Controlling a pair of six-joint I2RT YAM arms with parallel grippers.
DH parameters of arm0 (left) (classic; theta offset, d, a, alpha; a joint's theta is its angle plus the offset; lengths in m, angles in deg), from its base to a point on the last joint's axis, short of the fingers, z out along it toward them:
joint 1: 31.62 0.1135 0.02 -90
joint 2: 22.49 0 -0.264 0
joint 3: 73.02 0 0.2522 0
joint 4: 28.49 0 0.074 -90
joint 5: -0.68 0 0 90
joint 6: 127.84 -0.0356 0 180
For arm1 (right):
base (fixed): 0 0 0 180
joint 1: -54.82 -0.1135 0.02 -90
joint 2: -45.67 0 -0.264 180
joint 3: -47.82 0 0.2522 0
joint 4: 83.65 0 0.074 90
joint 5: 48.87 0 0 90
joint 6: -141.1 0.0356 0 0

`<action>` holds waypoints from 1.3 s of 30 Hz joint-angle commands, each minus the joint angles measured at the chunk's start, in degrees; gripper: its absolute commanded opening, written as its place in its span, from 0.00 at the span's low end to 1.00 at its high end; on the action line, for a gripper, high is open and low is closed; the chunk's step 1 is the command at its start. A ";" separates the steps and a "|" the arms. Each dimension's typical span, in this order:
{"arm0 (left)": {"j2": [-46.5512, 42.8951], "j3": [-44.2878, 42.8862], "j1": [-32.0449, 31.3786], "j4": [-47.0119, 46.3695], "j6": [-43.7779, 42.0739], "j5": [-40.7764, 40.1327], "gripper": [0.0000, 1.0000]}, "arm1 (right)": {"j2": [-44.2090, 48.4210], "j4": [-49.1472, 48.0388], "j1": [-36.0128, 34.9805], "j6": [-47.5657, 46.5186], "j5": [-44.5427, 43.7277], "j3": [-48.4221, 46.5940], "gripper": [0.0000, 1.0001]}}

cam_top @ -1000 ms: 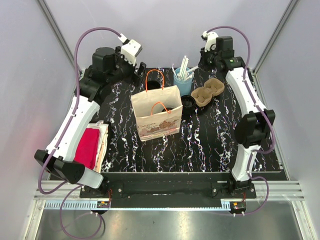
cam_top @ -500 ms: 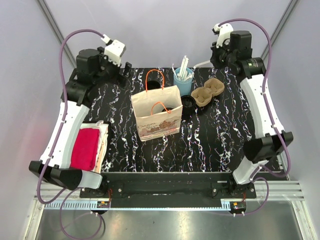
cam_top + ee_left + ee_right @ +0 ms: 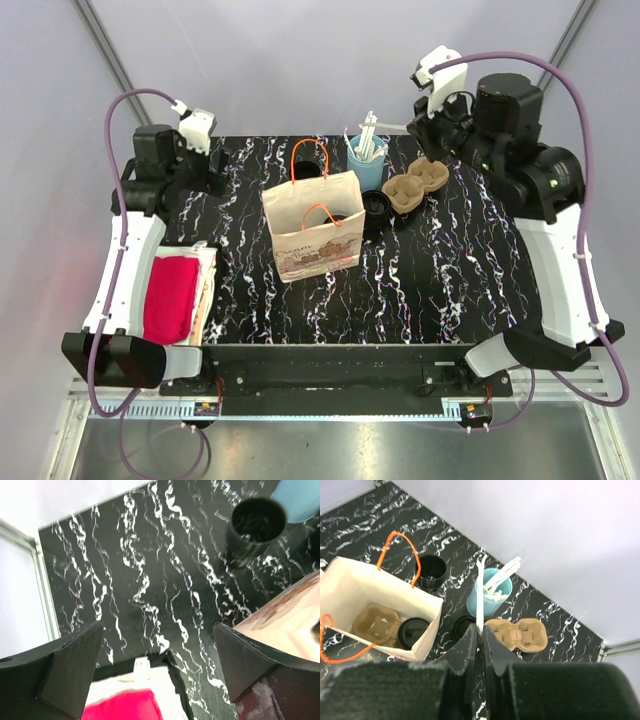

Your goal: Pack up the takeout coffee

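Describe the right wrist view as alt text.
The shut gripper holds a white straw over a marbled table. Below, an open paper bag contains a cardboard carrier and a lidded black cup; a blue cup of straws stands beside it.

Likely robotics lab: aluminium-framed enclosure (image 3: 108,50), marbled tabletop (image 3: 420,290).

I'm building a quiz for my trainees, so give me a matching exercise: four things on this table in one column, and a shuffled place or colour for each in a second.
Things:
1. white straws
2. lidless black cup
3. red cloth
4. cup carrier on the table

Matches:
A. pale brown, pockets empty
B. on the far side of the paper bag
C. standing in the light-blue cup
D. at the left edge of the table

Pairs: 1-C, 2-B, 3-D, 4-A
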 commanded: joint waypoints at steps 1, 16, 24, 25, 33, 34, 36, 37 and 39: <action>-3.31 2.65 3.59 -1.66 0.61 3.80 0.99 | 0.55 5.87 -2.03 -0.69 0.42 -4.31 0.11; -6.73 12.86 11.94 -7.54 2.55 6.09 0.99 | -1.29 11.41 -19.70 -2.88 -10.11 -3.87 0.11; -8.67 15.23 13.35 -8.42 2.90 7.76 0.99 | -4.10 12.29 -25.50 -3.23 -10.46 -1.51 0.11; -8.76 15.41 13.53 -8.42 2.90 7.84 0.99 | -4.63 11.77 -26.11 -3.41 -11.16 -0.98 0.11; -9.37 16.20 14.15 -8.51 3.16 9.51 0.99 | -13.24 7.20 -30.42 -7.45 -21.97 -2.72 0.11; -9.37 16.29 14.41 -8.51 3.25 9.60 0.99 | -14.12 6.93 -30.51 -7.80 -22.33 -3.43 0.11; -9.46 16.55 14.41 -8.69 3.34 10.13 0.99 | -16.57 7.10 -30.69 -8.85 -22.68 -6.23 0.11; -9.46 16.64 14.58 -8.69 3.43 10.30 0.99 | -17.55 7.28 -30.77 -9.21 -22.68 -7.29 0.11; -9.55 16.73 14.76 -8.77 3.51 10.66 0.99 | -20.44 8.76 -30.69 -10.26 -22.77 -11.05 0.11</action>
